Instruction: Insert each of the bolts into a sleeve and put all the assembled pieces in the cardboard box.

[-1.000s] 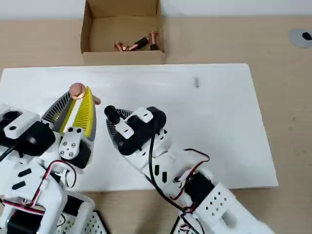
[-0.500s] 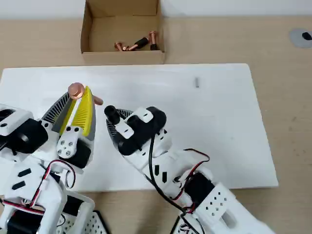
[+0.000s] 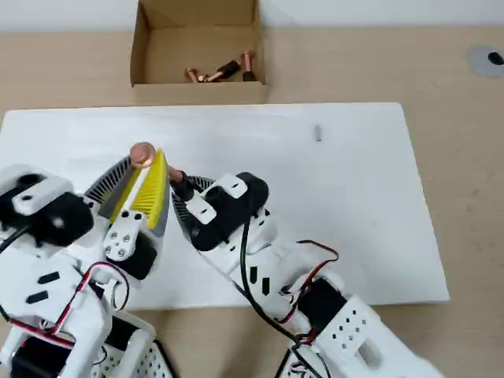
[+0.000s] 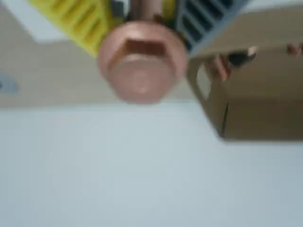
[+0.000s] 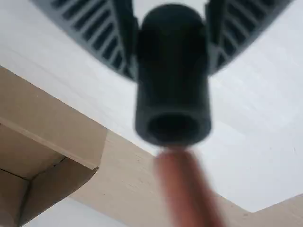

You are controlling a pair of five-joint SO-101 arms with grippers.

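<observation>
Here we go: one copper bolt [image 3: 142,153] is pinched tight between the left gripper's [image 3: 145,161] yellow and grey fingers, its head poking past the tips. Its shaft end sits right at the mouth of the one black sleeve [image 3: 182,187], though contact is too close to call. The right gripper [image 3: 187,195] clamps that sleeve narrowly over the white sheet [image 3: 339,220], and in the cardboard box [image 3: 140,55] the assembled pieces [image 3: 228,69] lie jumbled, at least two.

Copper bolt [image 3: 143,153] tip at black sleeve [image 3: 182,189]
</observation>
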